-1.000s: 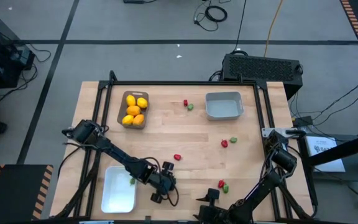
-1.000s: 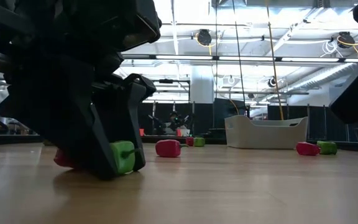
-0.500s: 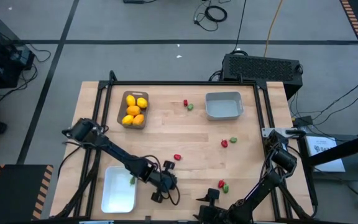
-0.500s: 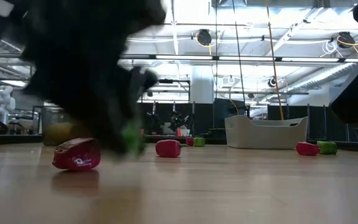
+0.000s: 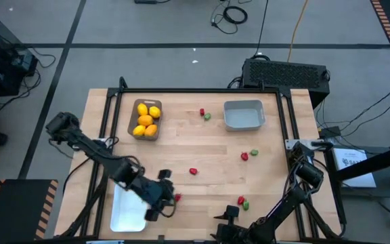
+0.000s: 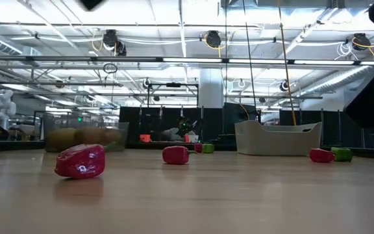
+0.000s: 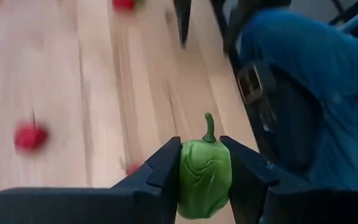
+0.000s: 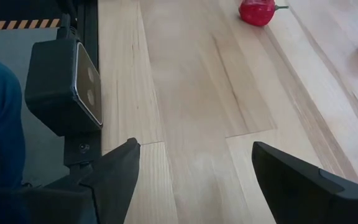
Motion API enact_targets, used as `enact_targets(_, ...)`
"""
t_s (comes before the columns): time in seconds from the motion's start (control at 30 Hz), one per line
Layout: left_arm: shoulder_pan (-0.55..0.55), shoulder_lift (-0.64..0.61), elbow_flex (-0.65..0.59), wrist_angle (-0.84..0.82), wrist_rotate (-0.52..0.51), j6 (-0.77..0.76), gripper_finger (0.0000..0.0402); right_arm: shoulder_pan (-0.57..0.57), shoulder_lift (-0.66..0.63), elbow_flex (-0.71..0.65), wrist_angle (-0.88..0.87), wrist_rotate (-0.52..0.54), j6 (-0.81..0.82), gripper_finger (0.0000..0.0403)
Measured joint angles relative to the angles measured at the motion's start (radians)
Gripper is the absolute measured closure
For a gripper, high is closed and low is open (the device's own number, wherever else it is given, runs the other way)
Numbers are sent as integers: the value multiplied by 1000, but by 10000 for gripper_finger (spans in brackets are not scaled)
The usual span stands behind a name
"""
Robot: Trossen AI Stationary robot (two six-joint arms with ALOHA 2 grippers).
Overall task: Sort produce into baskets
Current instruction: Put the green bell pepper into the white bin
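My left gripper hangs above the table beside the white basket, shut on a small green pepper-like piece. A red piece lies on the table just by it. The brown basket holds yellow and orange fruits. The grey-blue basket stands at the far right. Red and green pieces lie in pairs, and one red piece lies alone. My right gripper waits open low over the near edge. My left gripper pinches the green piece by its two sides between its two fingers. The fingers slant down toward the table. The piece is lifted clear of the table, and its stem sticks out past the fingertips.
The low view shows the nearest red piece, another red one and the grey-blue basket farther back. A black camera block sits at the near edge. A blue-clad leg shows beyond that edge.
My left gripper has risen off the table with the green piece, out of the low view, and gone toward the table's left edge and the white basket. The green piece is lifted clear. The red piece that lay beside it stays on the table.
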Motion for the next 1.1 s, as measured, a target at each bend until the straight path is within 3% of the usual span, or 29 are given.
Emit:
enact_targets(0.23, -187, -23, -1, -379, -90, -329, 292, -12, 0, 0, 12, 3, -7, 106)
enact_targets(0.37, -307, -12, -9, -468, -148, -479, 292, -16, 0, 0, 19, 3, 4, 106)
enact_targets(0.57, -452, -14, -7, -461, -328, -590, 292, -16, 0, 0, 30, 3, 7, 106)
enact_targets(0.77, -510, -14, -7, -455, -451, -622, 292, -15, 0, 0, 62, 4, 2, 106)
enact_targets(1.1, -512, 68, -7, -428, -492, -616, 292, -15, 0, 0, 65, 4, -1, 106)
